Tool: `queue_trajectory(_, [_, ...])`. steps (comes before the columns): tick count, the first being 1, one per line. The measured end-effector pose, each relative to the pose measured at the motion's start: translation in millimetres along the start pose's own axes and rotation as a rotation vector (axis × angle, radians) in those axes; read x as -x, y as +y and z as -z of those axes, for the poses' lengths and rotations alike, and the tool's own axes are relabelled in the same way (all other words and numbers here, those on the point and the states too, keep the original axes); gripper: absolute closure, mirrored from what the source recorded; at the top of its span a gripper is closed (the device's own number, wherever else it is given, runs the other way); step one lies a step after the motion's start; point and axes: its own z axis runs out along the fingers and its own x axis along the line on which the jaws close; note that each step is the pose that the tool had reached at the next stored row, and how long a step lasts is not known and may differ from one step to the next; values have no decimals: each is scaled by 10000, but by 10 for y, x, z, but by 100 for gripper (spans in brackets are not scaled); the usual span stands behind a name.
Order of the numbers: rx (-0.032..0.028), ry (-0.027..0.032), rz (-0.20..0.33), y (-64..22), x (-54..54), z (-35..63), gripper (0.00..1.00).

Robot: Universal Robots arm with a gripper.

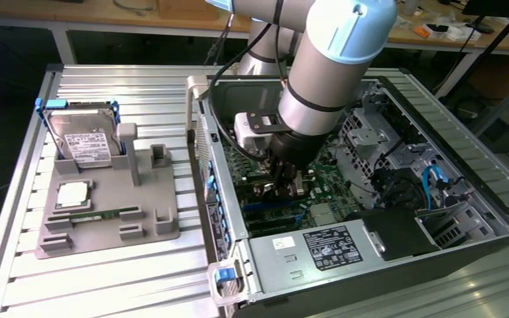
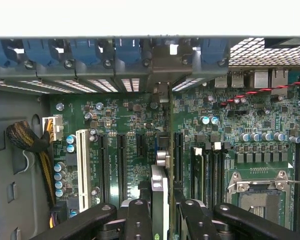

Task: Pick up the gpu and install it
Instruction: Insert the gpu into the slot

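Observation:
The gpu (image 2: 160, 192) shows edge-on in the wrist view as a thin card with a silver metal edge, upright between my fingers. My gripper (image 2: 164, 216) is shut on it, one black finger (image 2: 138, 215) on each flat side. The card points down at the green motherboard (image 2: 125, 120), in line with the long slots beside the black slot (image 2: 121, 165); I cannot tell whether its edge touches a slot. In the exterior view my gripper (image 1: 283, 185) is lowered deep inside the open computer case (image 1: 466, 152), over the middle of the board.
A grey parts holder (image 1: 162, 228) on the exterior view's left carries a hard drive (image 1: 87, 142), a CPU (image 1: 71, 193) and a RAM stick (image 1: 95, 214). The power supply (image 1: 325, 248) fills the case's near end. A cable bundle (image 2: 25, 137), a white slot (image 2: 82, 165) and the CPU socket (image 2: 257, 195) flank the card.

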Motion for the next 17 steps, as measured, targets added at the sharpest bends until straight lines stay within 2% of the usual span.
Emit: queue_trajectory(17, [1,2,0,0,-3,10,73])
